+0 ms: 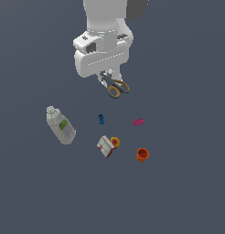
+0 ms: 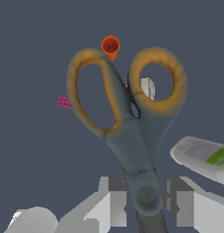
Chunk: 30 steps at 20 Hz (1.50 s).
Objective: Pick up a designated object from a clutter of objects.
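Gripper [image 2: 141, 200] pinches the scissors [image 2: 132, 132] at the pivot end, its two pale fingers [image 2: 107, 205] pressed against either side of the grey shank in the wrist view. In the exterior view the white arm [image 1: 103, 43] reaches down from the top of the frame, wrist tilted, with the gripper [image 1: 106, 77] low at its end and the scissors [image 1: 115, 87] projecting from it, orange-yellow loop handles outermost. Whether the scissors touch the surface cannot be told.

Containers: two orange cups lie beyond the handles. One cup [image 1: 142, 154] sits alone toward the exterior view's right; its darker interior can be made out. The second cup [image 1: 115, 142] touches the red-white box [image 1: 105, 146]. The grey-white bottle [image 1: 61, 124], green label showing, lies on its side toward the exterior view's left, well apart from the box.

Remaining items: a tiny blue piece [image 1: 101, 119] lies between the scissors and the box; a pink brick [image 1: 138, 122] lies near it on the exterior view's right.

Surface [image 1: 187, 192]: flat, uniform dark grey-blue, filling both views; no walls or edges are visible.
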Each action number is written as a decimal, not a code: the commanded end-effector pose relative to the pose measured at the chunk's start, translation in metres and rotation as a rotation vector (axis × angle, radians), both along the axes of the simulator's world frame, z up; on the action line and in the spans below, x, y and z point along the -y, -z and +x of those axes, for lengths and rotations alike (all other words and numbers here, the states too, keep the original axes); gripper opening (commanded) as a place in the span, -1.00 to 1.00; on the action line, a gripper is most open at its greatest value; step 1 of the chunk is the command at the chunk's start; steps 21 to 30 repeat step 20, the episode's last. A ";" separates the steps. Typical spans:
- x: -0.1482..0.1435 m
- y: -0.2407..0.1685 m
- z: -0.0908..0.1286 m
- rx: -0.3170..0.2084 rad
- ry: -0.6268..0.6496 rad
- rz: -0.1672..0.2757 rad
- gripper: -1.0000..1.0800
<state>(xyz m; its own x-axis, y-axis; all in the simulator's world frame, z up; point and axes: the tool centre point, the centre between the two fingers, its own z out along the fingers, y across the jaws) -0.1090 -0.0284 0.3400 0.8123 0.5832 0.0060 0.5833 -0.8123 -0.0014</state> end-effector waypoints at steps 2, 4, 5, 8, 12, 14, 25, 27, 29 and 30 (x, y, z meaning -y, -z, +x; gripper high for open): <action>0.017 -0.027 -0.016 -0.001 -0.001 0.000 -1.00; 0.026 -0.040 -0.023 -0.002 -0.001 0.000 -1.00; 0.030 -0.047 -0.027 -0.002 -0.001 0.000 -1.00; 0.041 -0.064 -0.036 -0.003 -0.001 -0.002 -1.00; 0.052 -0.081 -0.045 -0.004 -0.001 -0.003 -1.00; 0.056 -0.088 -0.047 -0.004 -0.001 -0.003 -1.00; 0.061 -0.095 -0.050 -0.004 -0.002 -0.004 -1.00; 0.061 -0.095 -0.050 -0.004 -0.002 -0.004 -1.00; 0.061 -0.095 -0.050 -0.004 -0.002 -0.004 -1.00; 0.061 -0.095 -0.050 -0.004 -0.002 -0.004 -1.00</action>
